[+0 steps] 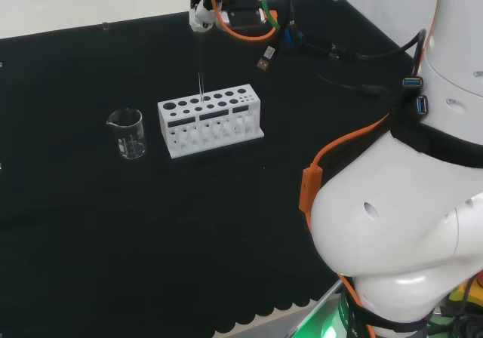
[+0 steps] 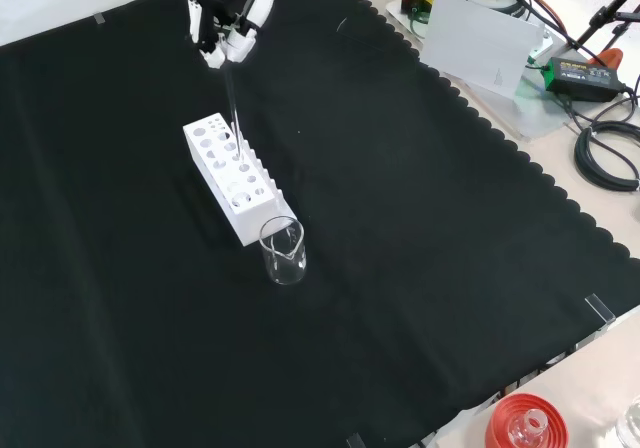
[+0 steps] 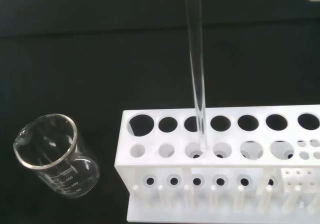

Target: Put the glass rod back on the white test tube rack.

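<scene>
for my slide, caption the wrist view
Clear glass rod lowered to a hole in the white test tube rack, clear glass beaker beside.

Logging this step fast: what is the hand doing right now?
Hand: shut on the rod, fingers pinching its top; the rod's lower end is at a hole in the rack.

Open cloth on most sides; rack and beaker stand together

In the front view the rack sits upper left of centre with the beaker just below its near end; the cloth to the right and bottom lies bare, and the rod stands over the rack's far end.
</scene>
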Controlling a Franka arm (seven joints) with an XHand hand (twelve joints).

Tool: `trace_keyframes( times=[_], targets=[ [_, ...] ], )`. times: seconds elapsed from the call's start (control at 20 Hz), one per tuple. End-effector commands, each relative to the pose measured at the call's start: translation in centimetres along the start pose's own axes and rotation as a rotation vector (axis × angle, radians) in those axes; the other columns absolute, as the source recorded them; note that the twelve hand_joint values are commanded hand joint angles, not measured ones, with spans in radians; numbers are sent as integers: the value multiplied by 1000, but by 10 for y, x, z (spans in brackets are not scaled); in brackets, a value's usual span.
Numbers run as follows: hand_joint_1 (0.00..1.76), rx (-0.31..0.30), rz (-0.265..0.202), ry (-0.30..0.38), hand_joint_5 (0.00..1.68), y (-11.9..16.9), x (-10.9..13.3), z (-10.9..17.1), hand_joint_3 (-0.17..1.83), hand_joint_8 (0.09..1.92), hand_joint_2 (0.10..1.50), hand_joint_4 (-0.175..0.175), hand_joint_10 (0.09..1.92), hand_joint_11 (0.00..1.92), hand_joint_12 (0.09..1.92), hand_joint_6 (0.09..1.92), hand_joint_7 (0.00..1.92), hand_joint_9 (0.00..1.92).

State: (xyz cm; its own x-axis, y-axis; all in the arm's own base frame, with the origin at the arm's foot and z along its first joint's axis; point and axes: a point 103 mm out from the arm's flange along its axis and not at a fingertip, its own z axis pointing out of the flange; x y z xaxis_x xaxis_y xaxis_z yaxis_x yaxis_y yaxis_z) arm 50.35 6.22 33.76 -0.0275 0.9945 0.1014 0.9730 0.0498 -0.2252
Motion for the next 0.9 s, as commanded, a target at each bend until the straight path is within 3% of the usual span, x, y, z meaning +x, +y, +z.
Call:
trace_keyframes(
  times=[0.05,0.9],
  targets=[
    [1308,9,-15,-1,1047,3,3,5,-59,779,1065,-175,377,1571,640,660,1276,1773],
    [1309,16,-14,-11,1047,10,7,6,-58,778,1064,-175,375,1570,640,659,1277,1774]
  ],
)
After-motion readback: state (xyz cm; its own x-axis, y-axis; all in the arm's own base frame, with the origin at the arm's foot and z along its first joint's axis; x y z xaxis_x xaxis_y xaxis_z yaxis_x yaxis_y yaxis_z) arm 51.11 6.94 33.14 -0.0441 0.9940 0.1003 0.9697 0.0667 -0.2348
